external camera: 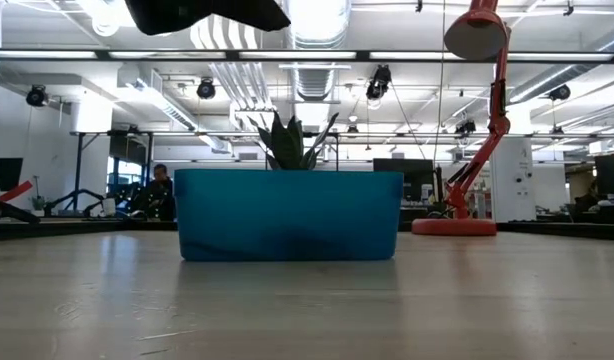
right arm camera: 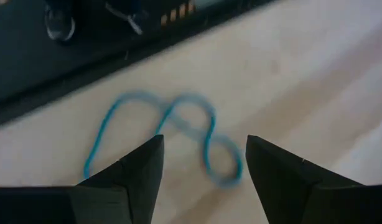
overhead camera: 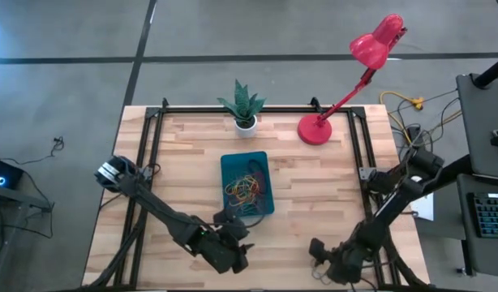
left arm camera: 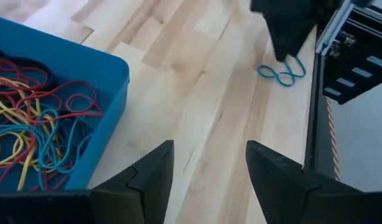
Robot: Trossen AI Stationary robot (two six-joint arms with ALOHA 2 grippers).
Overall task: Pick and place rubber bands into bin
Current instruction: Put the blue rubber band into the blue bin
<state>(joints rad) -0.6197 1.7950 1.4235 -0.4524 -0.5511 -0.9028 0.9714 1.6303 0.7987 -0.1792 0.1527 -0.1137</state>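
Note:
The teal-blue bin (overhead camera: pixel 247 185) sits mid-table and holds a tangle of red, yellow and blue rubber bands (left arm camera: pixel 29 106). The low view shows its side wall (external camera: pixel 287 215). One blue rubber band (right arm camera: pixel 178 130) lies twisted into a figure of eight flat on the wood near the table's near right edge. The left wrist view shows the same band (left arm camera: pixel 281 71). My right gripper (right arm camera: pixel 203 143) hovers over it, open, with a finger on either side and not touching. My left gripper (left arm camera: pixel 209 149) is open beside the bin's near corner (left arm camera: pixel 119 71), holding nothing.
A white pot with a green plant (overhead camera: pixel 244 105) and a red desk lamp (overhead camera: pixel 318 128) stand at the far edge. A black metal frame (left arm camera: pixel 346 56) runs along the table's sides, close to the loose band. Bare wood lies between the bin and the right gripper (overhead camera: pixel 318 250).

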